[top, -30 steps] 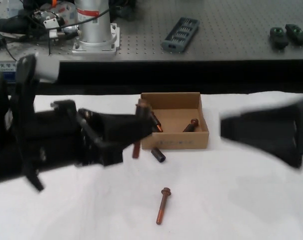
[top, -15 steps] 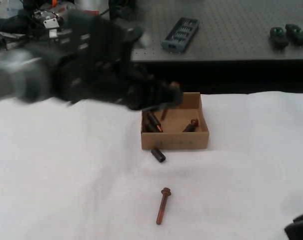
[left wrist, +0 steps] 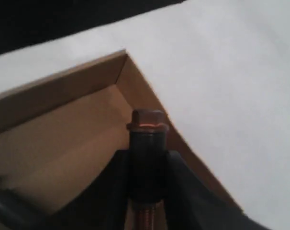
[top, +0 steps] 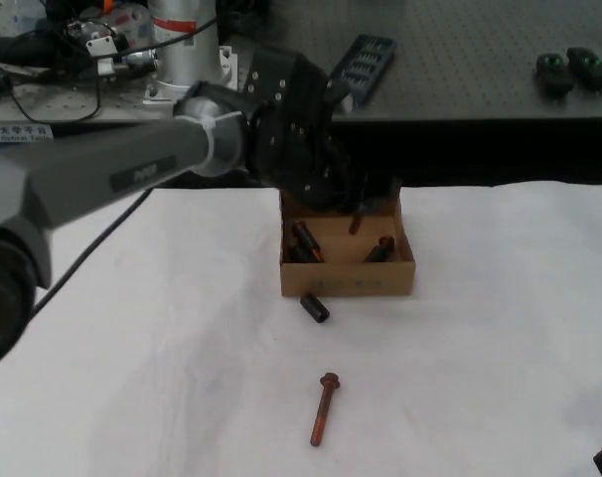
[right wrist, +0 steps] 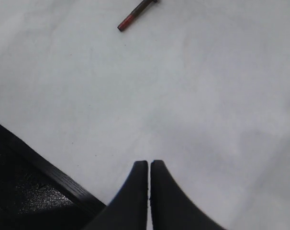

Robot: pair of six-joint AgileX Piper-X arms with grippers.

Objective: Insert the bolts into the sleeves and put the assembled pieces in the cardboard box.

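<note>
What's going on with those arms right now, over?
Left end effector shut on assembled piece, above cardboard box. Right end effector shut, empty. One loose bolt, one loose sleeve outside box. Nothing blocking.

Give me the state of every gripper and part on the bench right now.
Left gripper: shut on the assembled piece, over the cardboard box.
Assembled piece: held, not yet released.
Right gripper: shut, empty, above the cloth.
Cardboard box: open-topped, finished pieces inside.
Loose sleeve: lying on the cloth, no bolt in it.
Loose bolt: lying on the cloth, not inserted.
</note>
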